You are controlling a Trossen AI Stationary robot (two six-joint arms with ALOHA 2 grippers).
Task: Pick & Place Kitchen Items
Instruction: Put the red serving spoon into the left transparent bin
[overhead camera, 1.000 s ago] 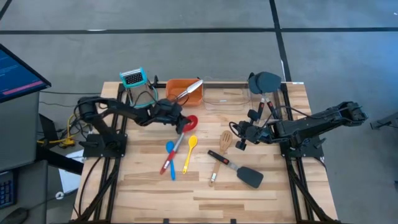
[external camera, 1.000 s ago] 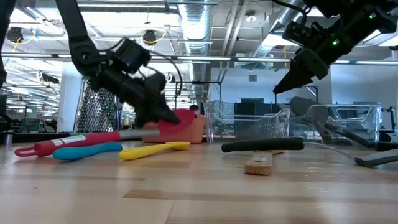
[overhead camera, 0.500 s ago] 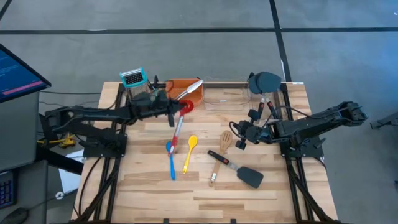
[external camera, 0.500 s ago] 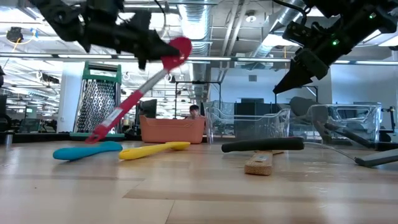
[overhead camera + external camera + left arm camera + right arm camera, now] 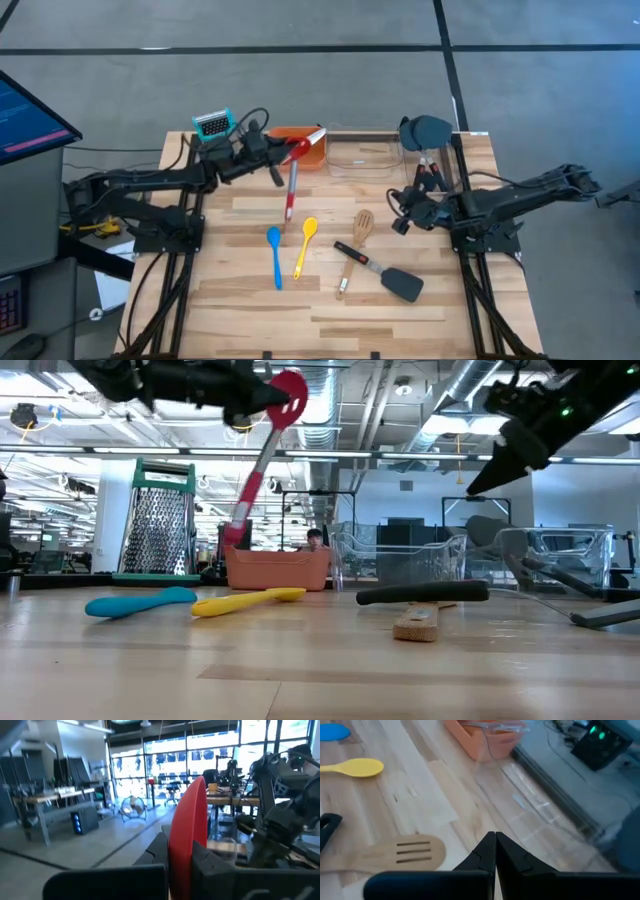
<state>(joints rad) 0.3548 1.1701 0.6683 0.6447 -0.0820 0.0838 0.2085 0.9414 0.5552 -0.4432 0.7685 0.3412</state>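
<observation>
Red spoon [image 5: 292,172] is held by its bowl in the closed left tool [image 5: 268,160], lifted beside the orange tray [image 5: 285,134], transport step; release over tray judged next; right tool [image 5: 402,218] shut, empty, hovering right.

A red spoon [image 5: 292,172], blue spoon [image 5: 275,252], yellow spoon [image 5: 306,243], orange tray [image 5: 296,147], pale wooden table [image 5: 250,315].
</observation>
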